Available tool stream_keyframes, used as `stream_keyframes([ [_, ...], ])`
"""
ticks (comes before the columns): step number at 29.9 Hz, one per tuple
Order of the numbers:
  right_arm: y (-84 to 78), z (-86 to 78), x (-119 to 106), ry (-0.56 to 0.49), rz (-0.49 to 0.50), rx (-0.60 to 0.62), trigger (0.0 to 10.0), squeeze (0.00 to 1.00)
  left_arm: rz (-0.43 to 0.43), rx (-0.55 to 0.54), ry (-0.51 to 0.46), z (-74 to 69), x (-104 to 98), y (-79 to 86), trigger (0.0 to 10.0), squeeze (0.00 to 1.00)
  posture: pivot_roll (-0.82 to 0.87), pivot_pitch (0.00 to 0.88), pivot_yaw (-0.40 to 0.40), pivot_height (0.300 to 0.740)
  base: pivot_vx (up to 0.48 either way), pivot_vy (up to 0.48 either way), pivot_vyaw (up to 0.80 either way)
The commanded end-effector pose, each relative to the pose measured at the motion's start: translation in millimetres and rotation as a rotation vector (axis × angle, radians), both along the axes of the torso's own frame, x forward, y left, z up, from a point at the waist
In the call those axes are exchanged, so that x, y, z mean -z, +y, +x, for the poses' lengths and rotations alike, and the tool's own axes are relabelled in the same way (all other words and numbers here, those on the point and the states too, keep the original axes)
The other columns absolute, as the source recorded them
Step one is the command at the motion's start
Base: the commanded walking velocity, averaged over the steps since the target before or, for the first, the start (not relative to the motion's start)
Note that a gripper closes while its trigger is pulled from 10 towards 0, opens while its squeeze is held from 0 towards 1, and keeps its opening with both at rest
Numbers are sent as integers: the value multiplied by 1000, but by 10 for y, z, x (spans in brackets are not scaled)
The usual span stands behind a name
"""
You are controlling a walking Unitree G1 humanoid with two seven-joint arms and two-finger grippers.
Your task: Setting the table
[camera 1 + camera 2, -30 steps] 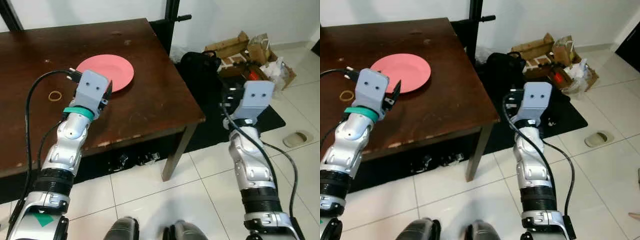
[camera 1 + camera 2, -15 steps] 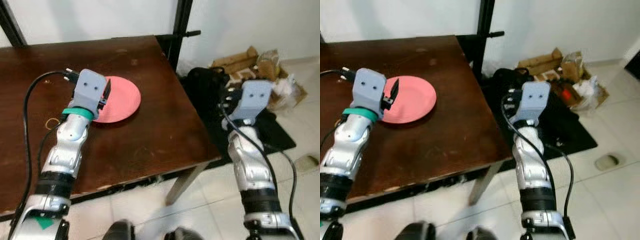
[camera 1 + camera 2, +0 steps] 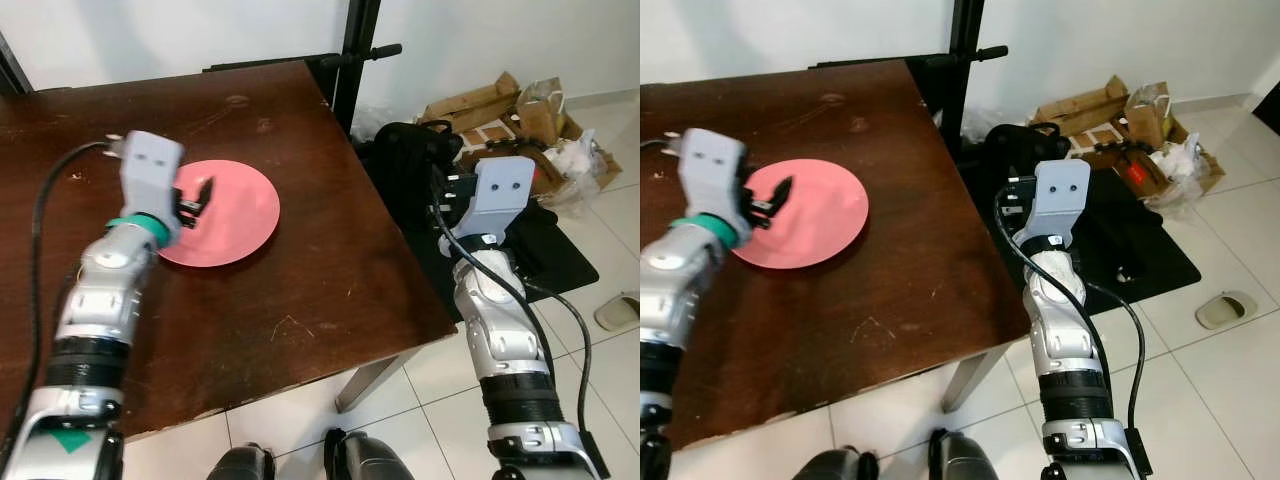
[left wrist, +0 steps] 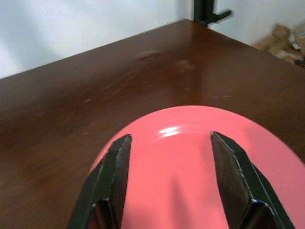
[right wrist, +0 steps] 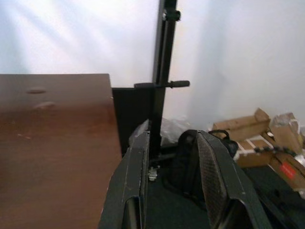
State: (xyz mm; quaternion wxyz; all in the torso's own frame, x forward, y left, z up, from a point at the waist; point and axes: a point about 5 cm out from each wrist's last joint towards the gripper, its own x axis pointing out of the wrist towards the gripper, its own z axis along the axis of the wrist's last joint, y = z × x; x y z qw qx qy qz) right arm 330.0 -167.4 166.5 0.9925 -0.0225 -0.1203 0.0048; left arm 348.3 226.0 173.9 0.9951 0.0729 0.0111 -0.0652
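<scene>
Glossy pink plate, scuffed dark wooden table

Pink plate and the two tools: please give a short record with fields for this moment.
plate: pink plate, lying flat on the brown table, nothing on it
left tool: left tool open, over the plate's near-left part, fingers apart
right tool: right tool open, off the table's right edge, above the floor, holding nothing
nearby: black stand and cardboard boxes right of the table

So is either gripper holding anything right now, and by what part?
Nothing is held. The left gripper is open above the pink plate, fingers spread over it without clamping its rim. The right gripper is open beside the table, holding nothing.
</scene>
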Motion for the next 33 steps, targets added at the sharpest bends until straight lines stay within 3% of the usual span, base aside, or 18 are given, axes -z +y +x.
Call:
stream_keyframes([
  [1, 26, -8, 13, 8, 2, -14, 10000, 0, -33, -4, 36, 13, 78, 42, 10000, 0, 63, 0, 11, 740, 0, 0, 0],
  [6, 72, 1, -2, 5, 3, -35, 10000, 0, -44, -74, 51, 77, 189, 177, 10000, 0, 64, 0, 4, 740, 0, 0, 0],
  [10, 78, -11, -6, 8, 7, -42, 10000, 0, -54, -78, 137, 172, 345, 113, 10000, 0, 54, 5, 4, 740, 0, 0, 0],
  [14, 81, -33, -7, 7, 6, -44, 10000, 0, -53, -119, 151, 214, 317, 139, 10000, 0, 46, 18, 10, 740, 0, 0, 0],
  [16, 74, -76, 20, 17, 13, -40, 10000, 0, -91, -165, 170, 230, 282, 238, 10000, 0, 51, 42, 9, 740, 0, 0, 0],
  [20, 81, -104, 50, 27, 15, -40, 10000, 0, -119, -167, 188, 227, 281, 275, 10000, 0, 50, 57, 12, 740, 0, 0, 0],
  [21, 90, -116, 64, 32, 15, -43, 10000, 0, -133, -155, 193, 228, 285, 272, 10000, 1000, 54, 66, 13, 740, 0, 0, 0],
  [24, 98, -122, 76, 36, 16, -44, 10000, 0, -122, -156, 190, 233, 275, 275, 10000, 1000, 53, 71, 13, 740, 0, 0, 0],
  [30, 119, -144, 92, 46, 21, -49, 10000, 0, -186, -175, 209, 266, 260, 297, 10000, 1000, 53, 99, 15, 740, 0, 0, 0],
  [31, 119, -152, 97, 49, 21, -49, 10000, 0, -224, -177, 238, 271, 286, 295, 10000, 224, 53, 102, 16, 740, 0, 0, 0],
  [32, 115, -162, 104, 53, 22, -48, 10000, 0, -266, -178, 280, 267, 321, 294, 10000, 0, 52, 111, 19, 740, 0, 0, 0],
  [33, 115, -162, 104, 53, 22, -48, 10000, 0, -266, -178, 280, 267, 321, 294, 10000, 0, 52, 111, 19, 740, 0, 0, 0],
])
